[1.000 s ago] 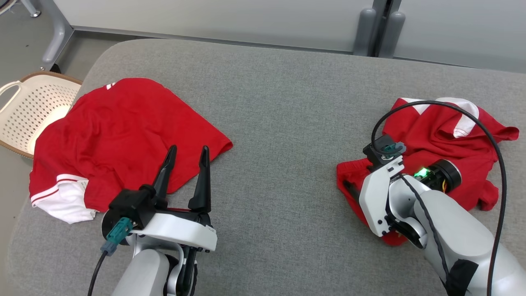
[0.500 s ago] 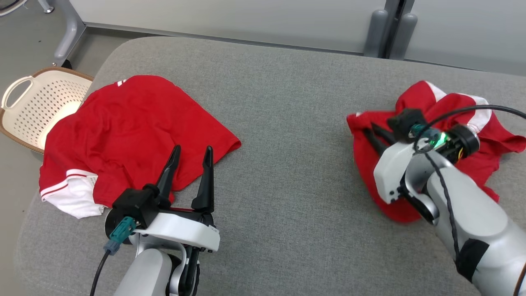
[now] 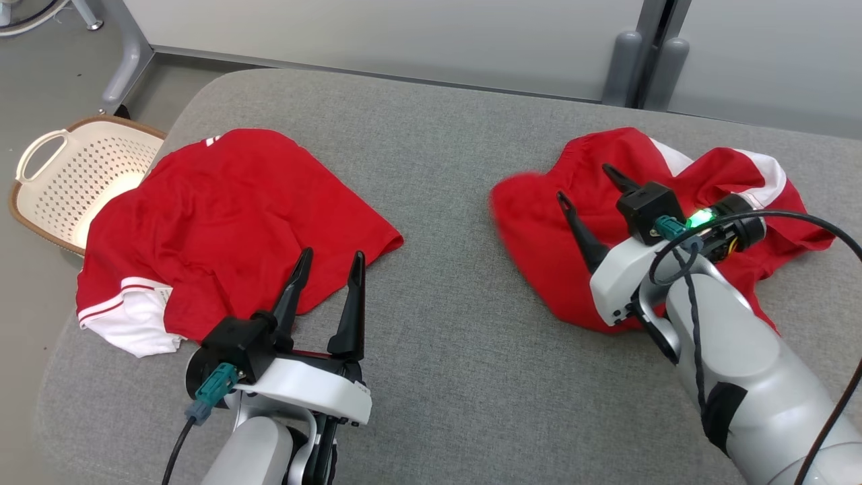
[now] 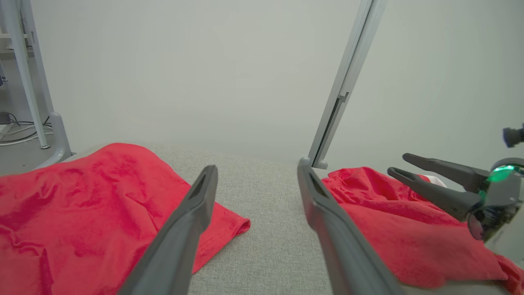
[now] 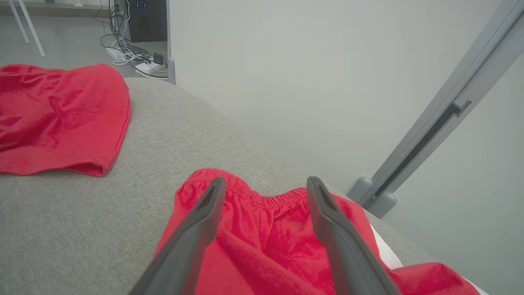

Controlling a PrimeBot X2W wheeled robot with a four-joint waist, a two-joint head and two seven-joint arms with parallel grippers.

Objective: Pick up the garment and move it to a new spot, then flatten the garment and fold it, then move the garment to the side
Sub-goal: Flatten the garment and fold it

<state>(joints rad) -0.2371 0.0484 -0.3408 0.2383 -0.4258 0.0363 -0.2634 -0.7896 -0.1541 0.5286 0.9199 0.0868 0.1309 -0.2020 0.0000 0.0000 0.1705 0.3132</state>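
Grey fabric tops the counter [image 3: 458,168], pale wall panels [image 3: 377,27] behind it, and we've got two red pieces in play. Over on the right, the crumpled red garment [image 3: 539,236] lies in a heap, white trim showing at its far side and a gathered elastic edge facing the wall. Right hand [image 3: 583,182] is directly over it, fingers spread wide with nothing between them. The cloth lies below the tips, and whether they brush it I can't tell. The garment's left edge looks blurred in the head view.

On the left, the other red garment [image 3: 222,215] sprawls flatter, with a white-and-red cuff at its near left corner and its left side reaching the counter's edge. Left hand [image 3: 331,256] sits at that piece's near hem, fingers also spread and empty, pointing away from the robot. Bare grey counter separates the two garments. Down on the floor beyond the left edge stands a cream perforated basket [image 3: 67,182] with a brown rim.
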